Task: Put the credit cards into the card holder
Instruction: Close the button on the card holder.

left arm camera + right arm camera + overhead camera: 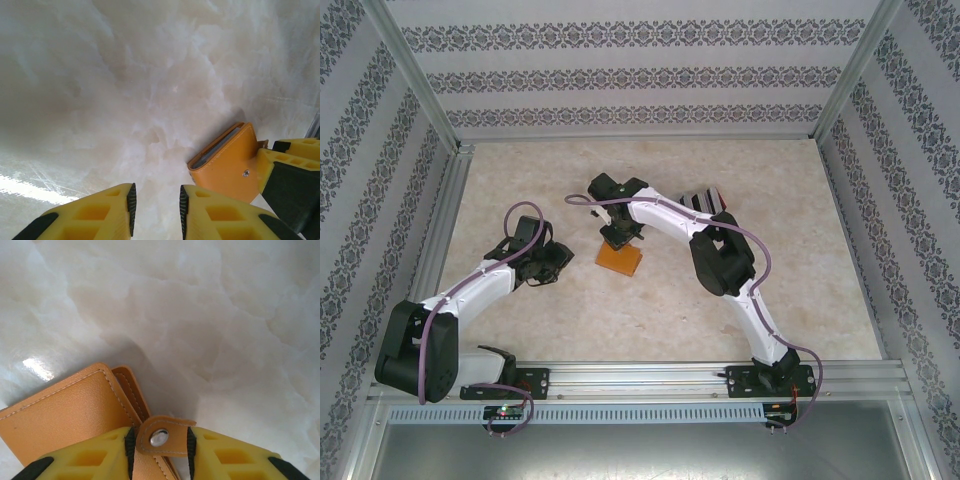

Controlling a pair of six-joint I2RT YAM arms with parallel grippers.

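Spreading pale and marbled between patterned walls (620, 75), the counter (520, 180) carries the orange card holder (623, 262) at its middle, the right gripper (620, 240) on its far edge, and credit cards (705, 197) far right. Left wrist: the left gripper (156, 205) is slightly parted and empty, the card holder just right. Right wrist: the right gripper straddles its snap tab (160, 436).

Top cam high above table (650, 320), downward; wrist cams v. close, low; card holder (620, 259) common to all 3
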